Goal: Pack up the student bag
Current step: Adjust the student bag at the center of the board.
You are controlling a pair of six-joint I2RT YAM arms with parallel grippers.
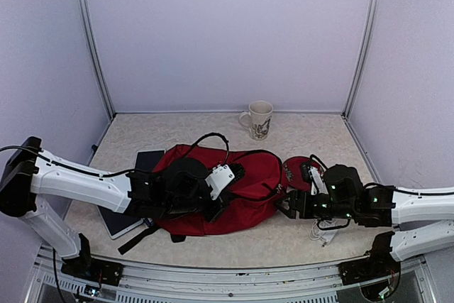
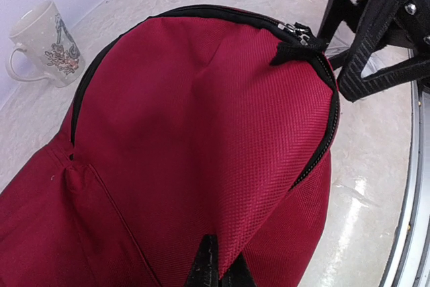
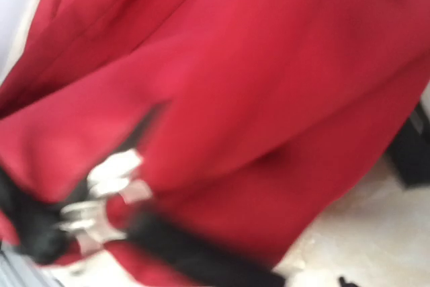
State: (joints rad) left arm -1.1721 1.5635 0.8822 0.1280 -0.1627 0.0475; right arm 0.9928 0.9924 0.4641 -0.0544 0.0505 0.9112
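Note:
The dark red student bag lies flat in the middle of the table and fills the left wrist view. My left gripper rests on top of it, its fingers shut on a raised fold of the front fabric. My right gripper is at the bag's right end. In the left wrist view it stands open beside the silver zipper pulls. The right wrist view is blurred: red fabric and the zipper pulls show, but not its own fingers.
A white patterned mug stands at the back, also in the left wrist view. A dark flat tablet lies under the left arm by the bag. A red round object and a white cable lie near the right arm.

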